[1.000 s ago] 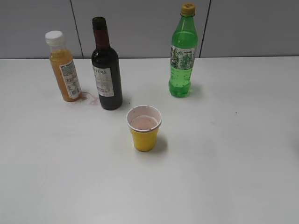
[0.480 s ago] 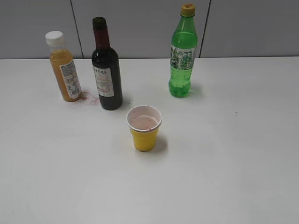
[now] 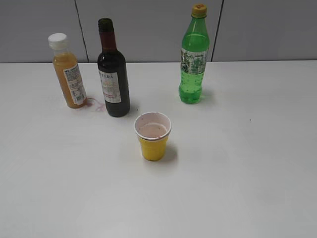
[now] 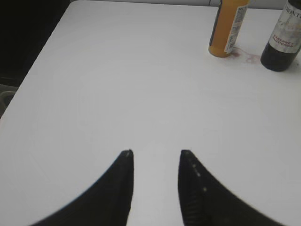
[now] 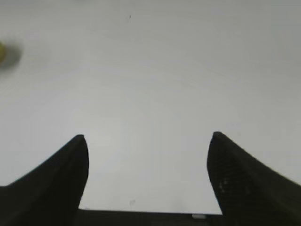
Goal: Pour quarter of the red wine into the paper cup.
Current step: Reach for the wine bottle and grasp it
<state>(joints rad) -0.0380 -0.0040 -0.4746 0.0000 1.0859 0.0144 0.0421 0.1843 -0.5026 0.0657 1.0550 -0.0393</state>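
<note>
The red wine bottle (image 3: 112, 74), dark glass with maroon neck foil and a white label, stands upright at the back left of the white table. Its base also shows at the top right of the left wrist view (image 4: 283, 37). The yellow paper cup (image 3: 153, 136) stands in front of it to the right, with pinkish liquid inside. A blurred yellow bit at the left edge of the right wrist view (image 5: 3, 54) may be the cup. My left gripper (image 4: 155, 153) is open and empty over bare table. My right gripper (image 5: 148, 137) is wide open and empty. Neither gripper shows in the exterior view.
An orange juice bottle (image 3: 68, 72) with a white cap stands left of the wine, with a reddish stain (image 3: 96, 105) on the table between them. A green soda bottle (image 3: 193, 57) stands at the back right. The table's left edge (image 4: 35, 70) shows in the left wrist view.
</note>
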